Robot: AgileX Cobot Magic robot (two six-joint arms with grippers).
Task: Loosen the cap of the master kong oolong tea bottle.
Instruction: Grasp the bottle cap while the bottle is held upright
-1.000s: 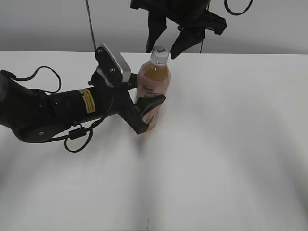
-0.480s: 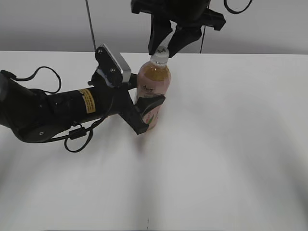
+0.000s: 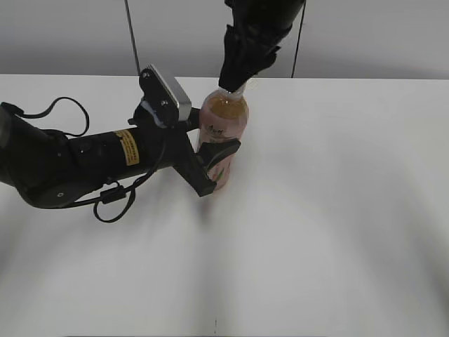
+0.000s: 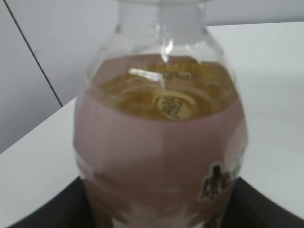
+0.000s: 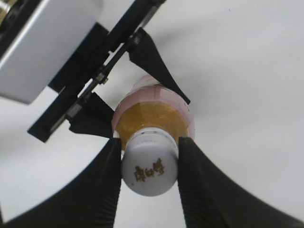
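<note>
The master kong oolong tea bottle (image 3: 223, 133) stands upright on the white table, amber tea above a pink label. My left gripper (image 3: 210, 163) is shut on its lower body; the left wrist view shows the bottle (image 4: 161, 142) filling the frame between the dark jaws. My right gripper (image 3: 238, 78) comes down from above and hides the cap in the exterior view. In the right wrist view the white cap (image 5: 149, 164) with a dark logo sits between the two black fingers (image 5: 102, 185), which press on both its sides.
The white table (image 3: 337, 210) spreads to the right and front of the bottle. The left arm's black body and cables (image 3: 63, 168) lie across the table's left side. A grey wall stands behind.
My right gripper has turned above the cap and its fingers have closed from spread apart onto the cap. The left gripper and bottle have not moved.
</note>
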